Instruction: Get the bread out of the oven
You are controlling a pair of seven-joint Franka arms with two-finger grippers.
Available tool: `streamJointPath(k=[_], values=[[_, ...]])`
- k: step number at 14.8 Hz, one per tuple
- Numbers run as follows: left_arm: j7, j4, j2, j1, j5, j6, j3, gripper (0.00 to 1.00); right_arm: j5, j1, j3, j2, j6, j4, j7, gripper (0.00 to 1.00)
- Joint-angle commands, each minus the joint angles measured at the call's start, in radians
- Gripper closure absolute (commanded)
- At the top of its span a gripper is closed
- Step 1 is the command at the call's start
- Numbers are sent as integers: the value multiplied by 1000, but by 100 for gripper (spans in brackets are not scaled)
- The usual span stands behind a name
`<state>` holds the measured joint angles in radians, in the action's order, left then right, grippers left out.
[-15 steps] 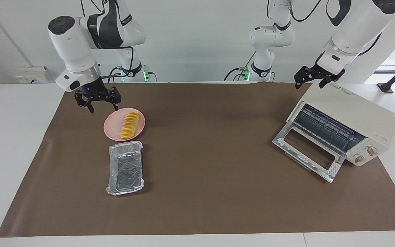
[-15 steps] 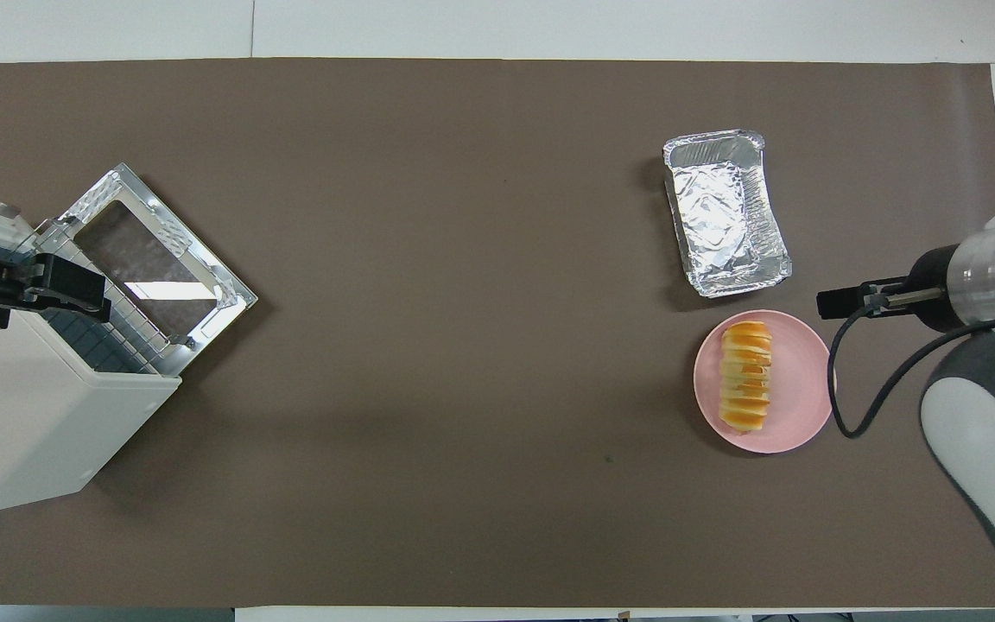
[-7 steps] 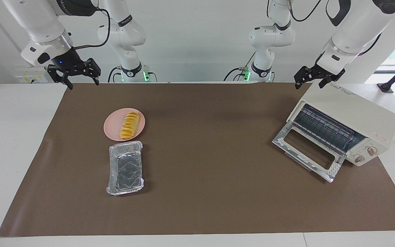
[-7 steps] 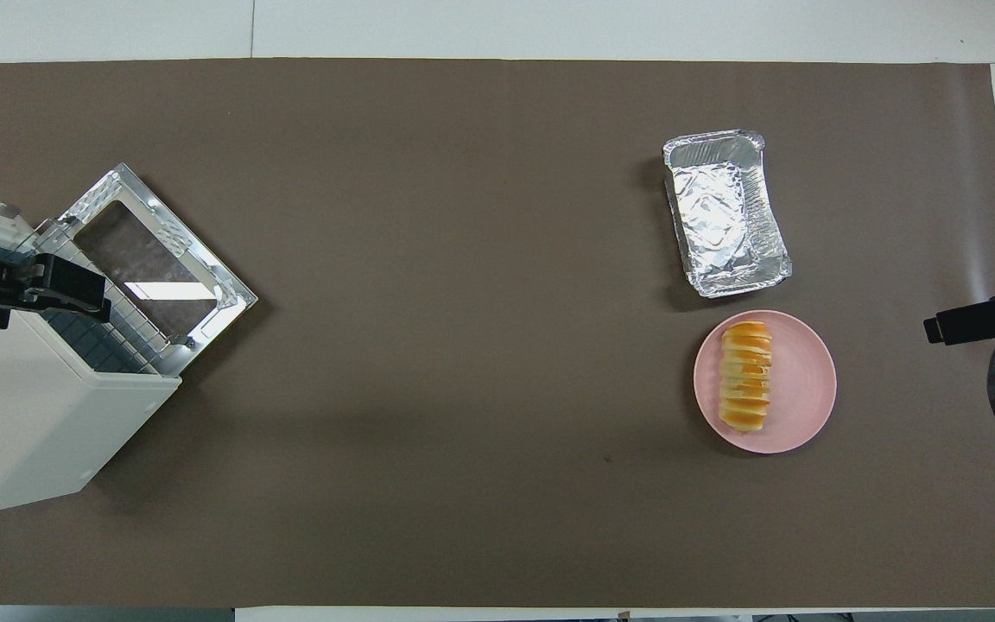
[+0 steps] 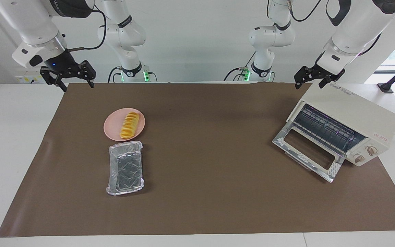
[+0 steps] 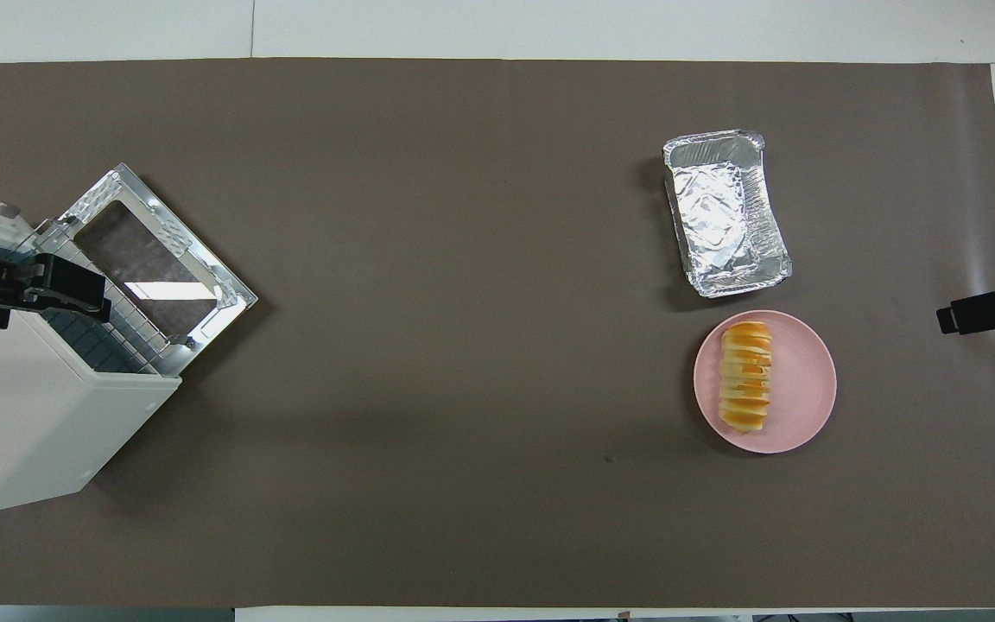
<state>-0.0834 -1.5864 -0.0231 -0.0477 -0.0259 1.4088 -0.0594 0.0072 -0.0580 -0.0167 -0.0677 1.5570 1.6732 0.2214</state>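
Bread [image 5: 130, 125]: small golden-yellow loaf, elongated, ridged crosswise like slices, lying on a round pink plate [image 5: 111, 132] toward the right arm's end of the table. Long axis running roughly from nearer the robots to farther, tilted a little in the facing view. Just beside the plate and farther from the robots, a rectangular tray of crinkled silver foil [image 5: 125, 168], touching or nearly touching the plate's rim. Well apart, toward the left arm's end: boxy cream-white oven [image 5: 355, 111], glass-windowed door dropped flat, wire rack bare, two round knobs beside the opening. All on a matte brown mat [image 5: 211, 164]. Right gripper [image 5: 70, 81] raised over the middle of the mat's end edge on its own side, jaws spread wide, gripping nothing. Left gripper [image 5: 312, 79] over the oven's top edge, jaws likewise wide apart and bare.
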Motion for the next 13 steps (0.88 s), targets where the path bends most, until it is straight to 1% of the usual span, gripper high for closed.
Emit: streamJointPath(k=[1,5,13], values=[[2,-38,-32,12,-5,22,-8,0,-15,-14,7,22,37,2,22,0],[2,-38,-32,12,-5,22,-8,0,-6,-17,9,17,15,-1,22,0],[2,-38,-32,12,-5,22,-8,0,-4,-20,7,16,14,5,21,0]])
